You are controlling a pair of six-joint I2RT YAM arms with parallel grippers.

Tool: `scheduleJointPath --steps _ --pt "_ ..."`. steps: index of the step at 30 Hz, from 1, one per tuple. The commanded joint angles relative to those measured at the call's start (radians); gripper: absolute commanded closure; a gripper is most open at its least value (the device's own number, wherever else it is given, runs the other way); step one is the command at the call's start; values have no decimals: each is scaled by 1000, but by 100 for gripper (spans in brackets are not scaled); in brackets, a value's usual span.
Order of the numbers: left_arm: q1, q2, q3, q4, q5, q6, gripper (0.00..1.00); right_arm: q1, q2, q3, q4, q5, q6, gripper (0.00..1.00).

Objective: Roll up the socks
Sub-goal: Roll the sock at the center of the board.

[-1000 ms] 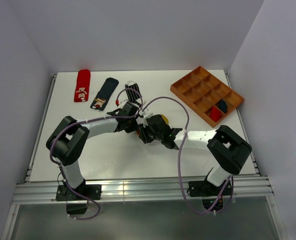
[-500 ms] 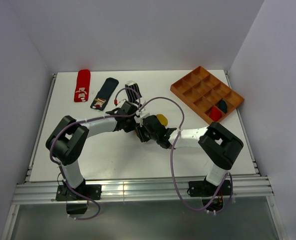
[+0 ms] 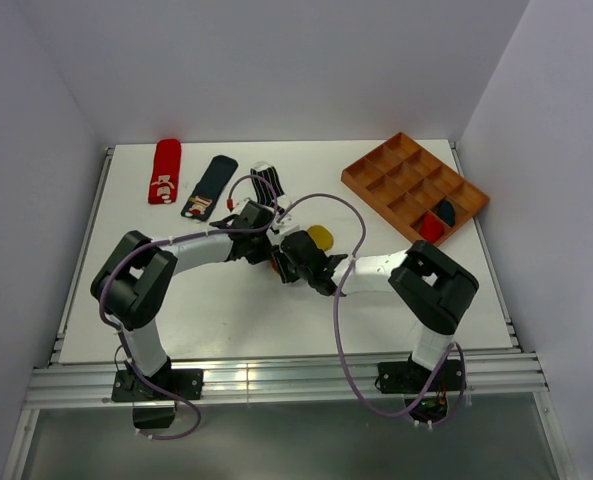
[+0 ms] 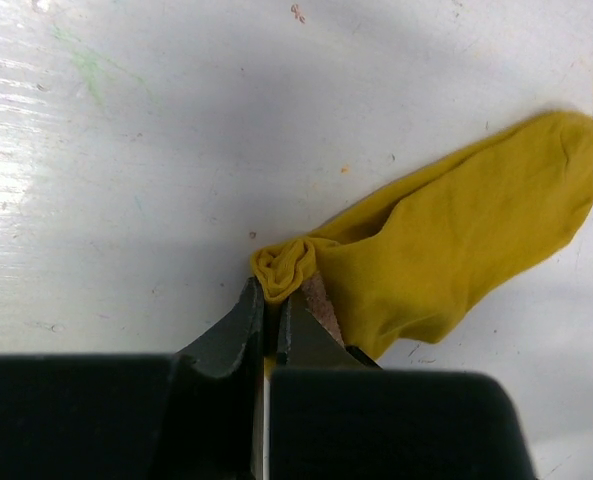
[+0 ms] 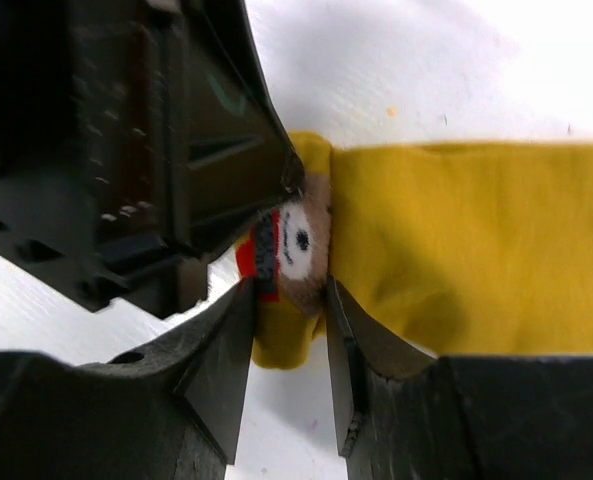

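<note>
A mustard yellow sock lies flat on the white table, also seen from above as the yellow sock. Its near end is bunched into a small roll with a brown, white and red patch. My left gripper is shut on that bunched end. From the other side my right gripper is part open at the same roll, its fingers on either side. Both grippers meet at the table's middle: the left gripper and the right gripper. At the back left lie a red sock, a navy patched sock and a striped sock.
A wooden compartment tray stands at the back right, with a red rolled sock and a navy one in its near compartments. Purple cables loop over both arms. White walls close in the table on three sides.
The right arm's elbow and upper link have swung leftwards while its gripper stays at the sock. More of the yellow sock shows from above. The left arm has hardly moved.
</note>
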State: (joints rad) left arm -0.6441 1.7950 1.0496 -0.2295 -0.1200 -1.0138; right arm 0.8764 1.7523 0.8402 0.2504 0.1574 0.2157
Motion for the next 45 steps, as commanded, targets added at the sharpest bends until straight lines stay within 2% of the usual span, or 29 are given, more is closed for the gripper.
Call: scheduleJointPath --steps 1,8,12,13,15,16,18,19,20,21,22,23,25,28,31,35,45 --pt "-40 6 15 -94 -35 41 99 -8 18 -29 -152 25 -21 59" --pt "-40 38 30 -91 -35 31 99 -10 -92 -87 -63 10 4 58" --pt "-40 38 35 -105 -44 35 100 -8 -221 -139 25 39 7 58" --pt "-40 35 36 -106 -47 38 100 -8 -243 -156 47 39 2 48" --pt "-40 30 35 -110 -47 38 100 -8 -272 -170 43 40 -10 46" --pt "-40 27 35 -113 -49 38 100 -8 -275 -156 35 39 -19 57" --pt "-40 23 35 -119 -52 40 100 -10 -275 -148 18 45 -13 85" --pt "-40 20 33 -119 -52 40 100 -10 -271 -145 15 39 -18 86" --pt "-42 17 33 -123 -53 40 100 -10 -269 -148 18 25 -18 83" --pt "-40 14 33 -123 -56 38 100 -8 -269 -157 51 12 -25 63" --pt "-40 10 32 -123 -58 38 100 -10 -269 -185 73 1 -33 53" --pt "-40 9 32 -122 -56 37 100 -10 -270 -194 90 -24 -36 47" --pt "-40 7 35 -125 -58 37 100 -7 -272 -208 119 -44 -55 43" --pt "-40 9 38 -123 -55 37 100 4 -261 -207 144 -44 -72 45" --pt "-40 12 43 -123 -50 37 100 9 -243 -185 141 -61 -75 52" --pt "-40 15 52 -128 -50 41 100 24 -209 -175 151 -67 -70 55" --pt "-40 17 53 -125 -44 38 100 32 -157 -145 151 -64 -72 55"
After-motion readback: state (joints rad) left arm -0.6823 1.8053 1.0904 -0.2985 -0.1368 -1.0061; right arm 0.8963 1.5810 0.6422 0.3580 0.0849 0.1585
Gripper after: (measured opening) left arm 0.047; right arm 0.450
